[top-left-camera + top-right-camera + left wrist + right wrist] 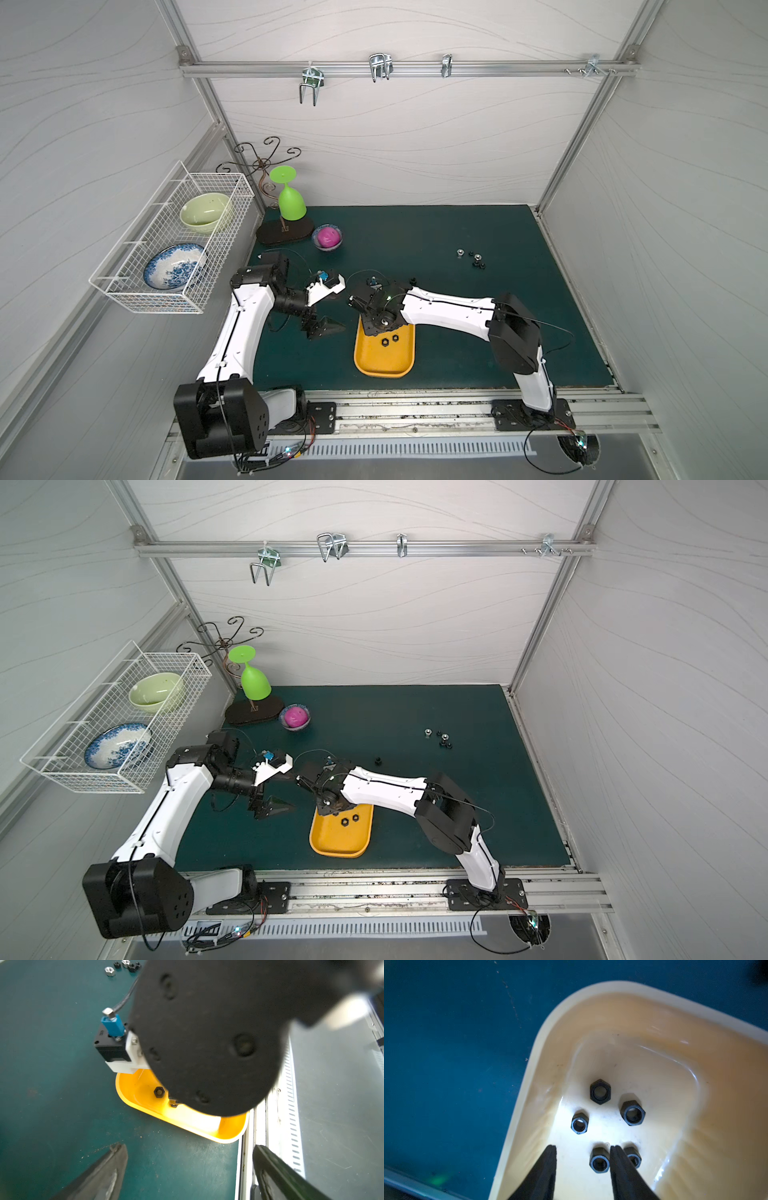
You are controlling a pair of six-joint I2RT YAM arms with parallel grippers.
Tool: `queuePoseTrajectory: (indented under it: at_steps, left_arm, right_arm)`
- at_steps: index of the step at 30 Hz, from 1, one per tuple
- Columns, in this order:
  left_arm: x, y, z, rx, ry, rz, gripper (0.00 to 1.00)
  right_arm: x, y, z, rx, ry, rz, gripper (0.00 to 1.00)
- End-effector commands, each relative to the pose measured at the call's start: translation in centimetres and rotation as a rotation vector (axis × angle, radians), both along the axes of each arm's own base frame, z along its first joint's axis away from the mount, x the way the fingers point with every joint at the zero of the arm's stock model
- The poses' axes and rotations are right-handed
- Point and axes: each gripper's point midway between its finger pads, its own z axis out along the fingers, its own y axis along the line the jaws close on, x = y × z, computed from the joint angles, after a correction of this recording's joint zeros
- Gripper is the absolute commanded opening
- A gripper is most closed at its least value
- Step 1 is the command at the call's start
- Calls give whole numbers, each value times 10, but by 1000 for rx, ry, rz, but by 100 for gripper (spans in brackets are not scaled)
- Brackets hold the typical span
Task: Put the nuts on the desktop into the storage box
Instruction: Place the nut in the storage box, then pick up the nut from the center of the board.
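The yellow storage box lies on the teal desktop near its front edge. In the right wrist view several black nuts rest on the floor of the storage box. My right gripper hangs open just above them, with nothing between its fingers. More nuts, black and silver, sit in a cluster far right on the desktop. A lone black nut lies behind my right wrist. My left gripper stands open and empty left of the storage box.
A white wire basket holding two bowls hangs on the left wall. A green goblet on a dark stand and a small bowl with a pink ball stand at the back left. An aluminium rail runs along the front edge.
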Motion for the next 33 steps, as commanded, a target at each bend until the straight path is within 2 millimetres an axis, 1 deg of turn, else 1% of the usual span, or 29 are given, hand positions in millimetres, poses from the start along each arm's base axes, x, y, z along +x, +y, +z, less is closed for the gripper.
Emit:
queuePoseTrajectory:
  at_steps: [1,4,7,10,14,17,19,22,25,28,30,31,32,33]
  left_arm:
    - [5,0,23,-24,46,68,99]
    - [8,1,30,-19,55,102,99]
    - [11,2,38,-24,76,141,99]
    - [18,1,51,-61,113,206,99]
    - [25,-5,75,-142,116,235,99]
    - [31,-11,87,-205,130,248,99]
    - [35,-17,86,-216,148,254,99]
    - [35,-33,80,-192,151,202,99]
    - [35,-49,80,-202,155,151,99]
    - [36,-67,80,-208,165,98,99]
    - [37,-79,78,-175,152,56,99]
    - [40,-85,76,-152,144,44,99]
    - [43,-92,75,-138,132,30,99]
    - [45,-98,74,-131,122,19,99]
  right_arm:
    - [-2,-10,27,5,-36,16,46]
    - [0,-16,43,25,-66,14,46]
    - [3,-26,57,41,-91,-1,47]
    - [6,-36,72,76,-107,-17,50]
    - [12,-57,89,85,-126,-62,51]
    - [18,-76,102,92,-145,-96,53]
    - [22,-90,109,102,-153,-130,55]
    - [28,-113,116,123,-153,-184,59]
    - [30,-134,121,132,-159,-220,60]
    - [32,-157,124,129,-161,-262,66]
    - [33,-171,125,128,-160,-287,75]
    - [33,-178,125,131,-157,-300,82]
    - [34,-184,126,135,-154,-317,94]
    - [35,-190,126,134,-149,-328,99]
